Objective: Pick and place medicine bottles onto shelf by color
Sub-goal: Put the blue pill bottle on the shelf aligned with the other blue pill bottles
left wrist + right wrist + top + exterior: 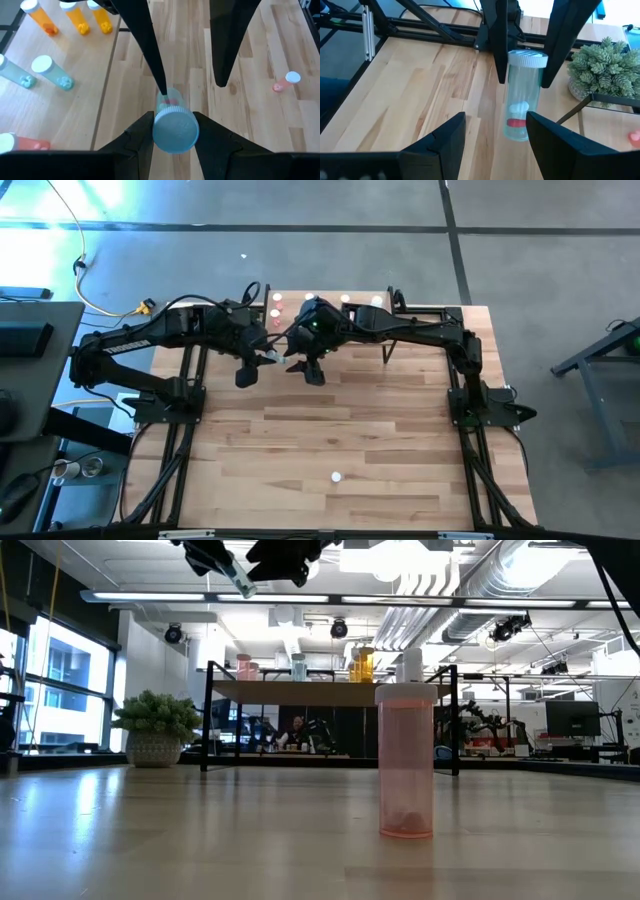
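Left tool (262,358) hangs above the surface (330,430) just in front of the shelf (330,305), clamped on a clear greenish bottle (172,120), white cap toward its own wrist. Right tool (305,360) sits just beside it, fingers spread, the bottle's lower half between them but not touching, as the right wrist view shows (522,95). Looks like a handover in mid-air.

On the shelf: orange bottles (75,17) in one group, teal-clear ones (50,72) in another, a pink one (20,144) at the edge of the left wrist view. One pink bottle (405,760) stands alone on the surface, well apart from both arms, toward the front edge.

Risks, as I judge them:
- Left lets go before right has closed: bottle falls and rolls on the slats.
- Right closes off-centre: the round wall twists or squirts out.
- Tools are crowded; fingers may knock together.

Room: shelf edge and its black legs lie close behind the tools, so travel that way is tight. Broad bare surface toward the front gives free room. A potted plant (605,65) stands beside the shelf, out of the working path.
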Motion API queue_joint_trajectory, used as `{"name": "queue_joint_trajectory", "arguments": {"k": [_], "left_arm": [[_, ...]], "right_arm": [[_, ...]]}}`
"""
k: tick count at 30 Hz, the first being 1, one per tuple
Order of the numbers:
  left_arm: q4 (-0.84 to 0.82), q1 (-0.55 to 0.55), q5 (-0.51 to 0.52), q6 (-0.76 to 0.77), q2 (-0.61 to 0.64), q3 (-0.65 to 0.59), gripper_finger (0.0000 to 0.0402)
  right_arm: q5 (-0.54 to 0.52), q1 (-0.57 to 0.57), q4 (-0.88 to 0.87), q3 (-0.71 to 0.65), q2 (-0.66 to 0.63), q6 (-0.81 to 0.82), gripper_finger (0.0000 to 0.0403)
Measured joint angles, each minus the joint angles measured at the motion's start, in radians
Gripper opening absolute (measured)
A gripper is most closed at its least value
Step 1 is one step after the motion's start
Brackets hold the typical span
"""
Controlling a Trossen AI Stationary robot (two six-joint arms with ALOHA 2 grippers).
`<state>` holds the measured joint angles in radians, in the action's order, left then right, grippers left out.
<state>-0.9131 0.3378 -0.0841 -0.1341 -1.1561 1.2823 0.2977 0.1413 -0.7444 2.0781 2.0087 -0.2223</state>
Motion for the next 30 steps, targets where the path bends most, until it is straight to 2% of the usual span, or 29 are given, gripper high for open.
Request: {"name": "queue_joint_trajectory", "arguments": {"k": [8, 13, 22, 27, 30], "left_arm": [[0.026, 0.000, 0.000, 0.000, 0.000, 0.000, 0.0115], [0.028, 0.000, 0.002, 0.000, 0.000, 0.000, 0.0115], [0.031, 0.000, 0.002, -0.009, 0.000, 0.000, 0.0115], [0.030, 0.000, 0.005, -0.012, 0.000, 0.000, 0.0115], [0.029, 0.000, 0.024, -0.018, 0.000, 0.000, 0.0115]], "right_arm": [[-0.005, 0.000, 0.001, 0.000, 0.000, 0.014, 0.0200], [-0.120, -0.001, 0.000, 0.001, 0.000, 0.013, 0.0200], [-0.129, 0.000, -0.004, 0.001, 0.000, 0.013, 0.0200], [-0.220, 0.000, -0.049, 0.001, -0.009, 0.007, 0.0200], [-0.240, 0.002, -0.074, 0.002, -0.032, 0.000, 0.0200]]}}
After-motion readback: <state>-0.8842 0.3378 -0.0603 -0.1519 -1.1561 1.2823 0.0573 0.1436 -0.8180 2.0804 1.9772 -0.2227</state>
